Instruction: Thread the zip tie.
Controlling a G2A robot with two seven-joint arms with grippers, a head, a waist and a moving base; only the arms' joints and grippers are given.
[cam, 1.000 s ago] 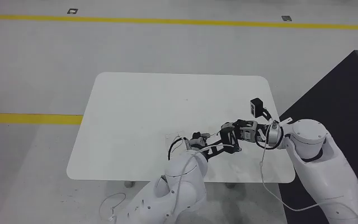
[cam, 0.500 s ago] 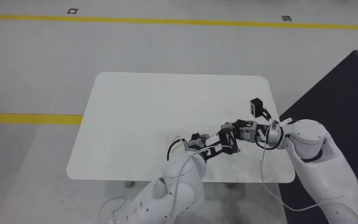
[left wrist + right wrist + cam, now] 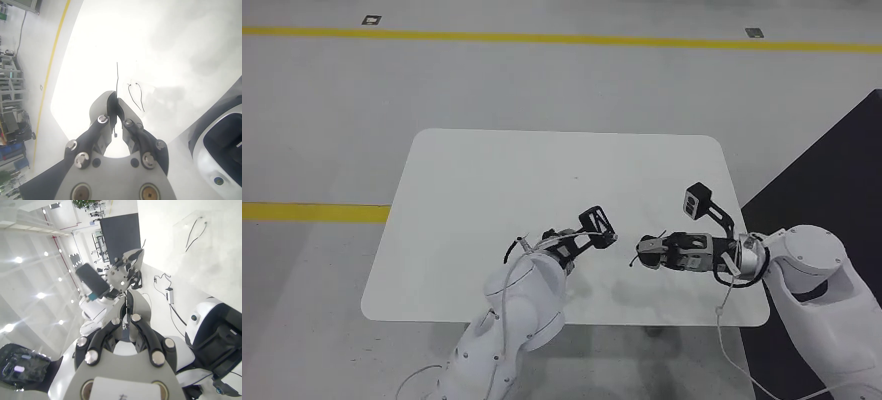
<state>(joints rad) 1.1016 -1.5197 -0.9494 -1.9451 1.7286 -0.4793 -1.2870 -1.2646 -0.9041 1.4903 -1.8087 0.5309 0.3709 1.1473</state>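
Note:
A thin black zip tie [image 3: 117, 75] is pinched in my left gripper [image 3: 116, 97], which is shut on it. The tail sticks out past the fingertips and the small head hangs behind the pads. In the top view this gripper [image 3: 610, 238] hovers above the white table [image 3: 492, 180] near its front edge. A short gap to its right is my right gripper [image 3: 641, 251], fingers shut [image 3: 128, 306]. Whether anything thin sits between them I cannot tell. The right wrist view faces the left gripper [image 3: 140, 252] with the tie's tail poking out.
Two spare black zip ties [image 3: 141, 93] lie on a clear sheet on the table just beyond the left gripper, the same zip ties [image 3: 191, 232] appearing in the right wrist view. A dark panel [image 3: 832, 150] stands right of the table.
The two grippers were together near the front right of the table. The left arm has swung left and pulled away with the zip tie; the right gripper has shifted slightly nearer the front edge.

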